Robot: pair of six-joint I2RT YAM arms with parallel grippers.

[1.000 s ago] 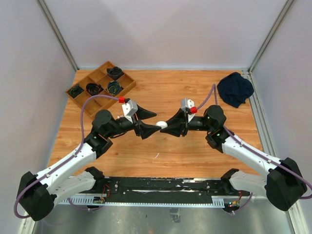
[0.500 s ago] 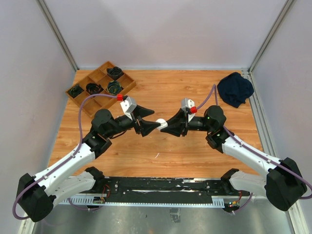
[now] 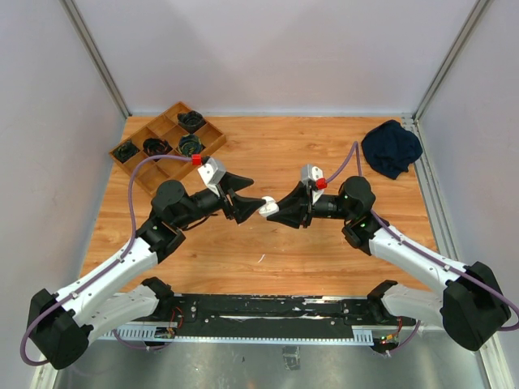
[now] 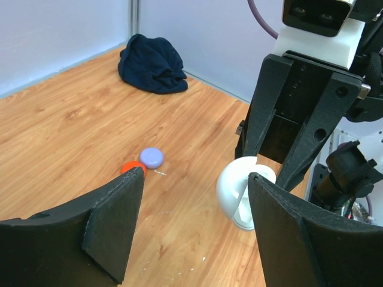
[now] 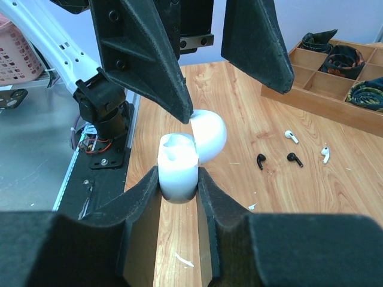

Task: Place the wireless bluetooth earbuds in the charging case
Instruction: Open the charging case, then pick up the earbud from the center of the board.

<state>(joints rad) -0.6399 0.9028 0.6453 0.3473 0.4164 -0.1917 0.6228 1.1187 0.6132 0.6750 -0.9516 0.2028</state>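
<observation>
**Inspector:** Start at the left. What lies there?

**Operator:** A wooden tray (image 3: 166, 142) at the far left of the table (image 3: 243, 243), with dark coiled items in its compartments. Four earbuds (image 5: 291, 136) lie loose on the wood near it, two white and two dark, apart from one another. None is in the case.

**Inspector:** Your left gripper?

**Operator:** My left gripper (image 3: 258, 203) stands wide open and has hold of nothing. It is off the table, pointing right. One fingertip (image 5: 188, 115) is at the edge of the case's lid; whether it touches, I cannot tell.

**Inspector:** The case?

**Operator:** The case (image 5: 178, 167) is white, its lid hinged open. It is up in the air between my two arms.

**Inspector:** Right gripper?

**Operator:** My right gripper (image 5: 178, 179) is closed on the case's lower half, one finger on each side.

**Inspector:** Further right?

**Operator:** An orange disc (image 4: 133, 167) and a lavender disc (image 4: 151, 158) lie touching on the table. A dark cloth (image 3: 391, 147) is bunched at the far right corner.
</observation>
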